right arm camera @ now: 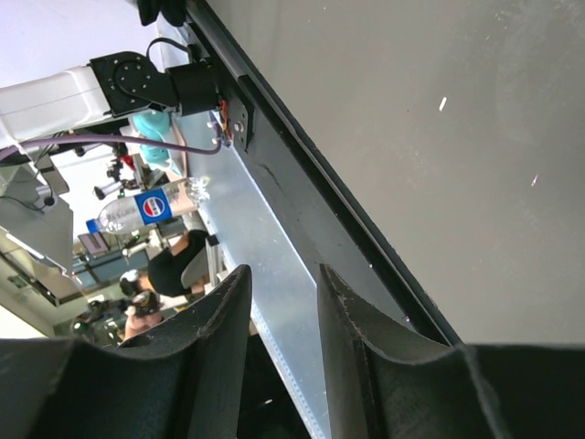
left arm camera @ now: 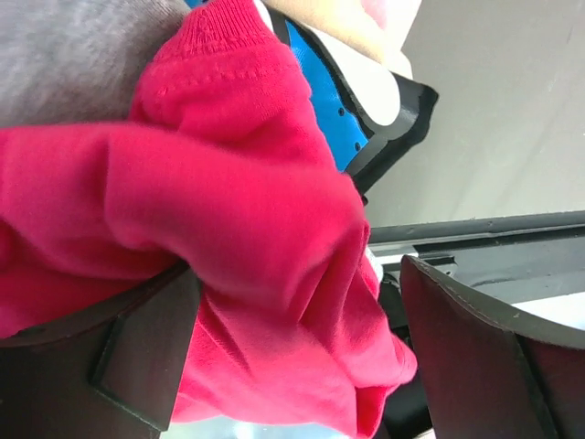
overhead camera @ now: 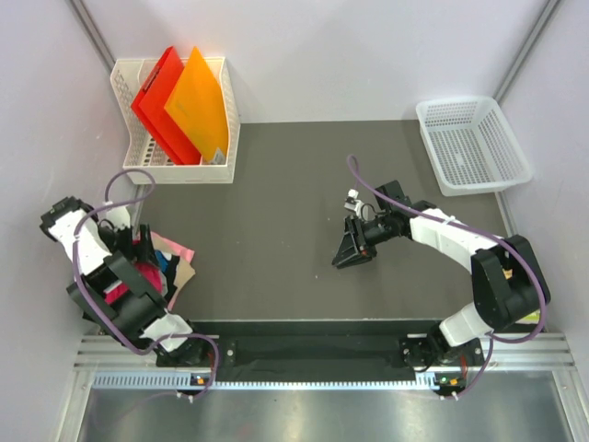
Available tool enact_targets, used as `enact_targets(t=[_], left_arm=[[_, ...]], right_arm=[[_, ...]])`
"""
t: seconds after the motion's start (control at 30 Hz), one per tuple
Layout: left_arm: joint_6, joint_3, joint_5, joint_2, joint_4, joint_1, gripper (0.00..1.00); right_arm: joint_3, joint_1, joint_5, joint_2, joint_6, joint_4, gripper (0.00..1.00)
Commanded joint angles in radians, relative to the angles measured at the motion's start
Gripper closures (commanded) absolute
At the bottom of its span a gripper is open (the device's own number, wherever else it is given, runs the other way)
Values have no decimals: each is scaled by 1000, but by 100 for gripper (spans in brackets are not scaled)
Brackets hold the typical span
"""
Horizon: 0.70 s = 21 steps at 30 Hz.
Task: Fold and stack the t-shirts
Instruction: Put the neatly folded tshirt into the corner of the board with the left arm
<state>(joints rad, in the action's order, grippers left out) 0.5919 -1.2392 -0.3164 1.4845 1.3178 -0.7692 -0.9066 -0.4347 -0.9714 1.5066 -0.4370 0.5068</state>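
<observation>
The t-shirts lie in a small pile (overhead camera: pixel 175 262) at the table's left edge, under my left arm. The bright magenta shirt (left arm camera: pixel 228 219) is bunched up between the fingers of my left gripper (left arm camera: pixel 297 274). The jaws stand wide apart; the cloth touches the left finger (left arm camera: pixel 137 357) and reaches the right one (left arm camera: pixel 475 347). Grey cloth (left arm camera: pixel 73 55), blue cloth (left arm camera: pixel 320 82) and a pale tan edge (left arm camera: pixel 338 18) lie behind it. My right gripper (overhead camera: pixel 348 256) hovers over the dark mat at mid-table; its jaws (right arm camera: pixel 283 274) are a little apart and empty.
A white rack (overhead camera: pixel 221 138) with stiff red and orange folders stands at the back left. A white mesh basket (overhead camera: pixel 472 143) sits at the back right. The dark mat (overhead camera: pixel 276 221) covers the table; a metal rail (overhead camera: pixel 322 373) runs along the near edge.
</observation>
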Motion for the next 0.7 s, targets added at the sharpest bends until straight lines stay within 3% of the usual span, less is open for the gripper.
enact_targets(t=[0.0, 0.1, 0.2, 0.27, 0.33, 0.37, 0.47, 0.67], left_arm=[[54, -158, -39, -26, 128, 10, 6], [43, -332, -98, -47, 192, 11, 3], [-22, -440, -55, -95, 192, 143, 1], [-111, -486, -21, -102, 189, 310, 1], [-174, -511, -58, -83, 157, 396, 1], [-229, -520, -79, -66, 143, 409, 1], [-335, -534, -121, -6, 49, 444, 2], [-434, -501, -72, 7, -87, 548, 1]], right_arm=[[-51, 7, -4, -14, 18, -2, 65], [-74, 7, 3, -20, 18, -5, 62], [-124, 7, 46, -23, 18, 5, 50], [-185, 7, 94, -20, 30, 44, 36], [-233, 7, 182, -17, 55, 94, 30], [-279, 7, 209, -17, 66, 110, 20], [-374, 5, 316, -23, 101, 182, 10], [-482, 7, 433, -58, 141, 271, 0]])
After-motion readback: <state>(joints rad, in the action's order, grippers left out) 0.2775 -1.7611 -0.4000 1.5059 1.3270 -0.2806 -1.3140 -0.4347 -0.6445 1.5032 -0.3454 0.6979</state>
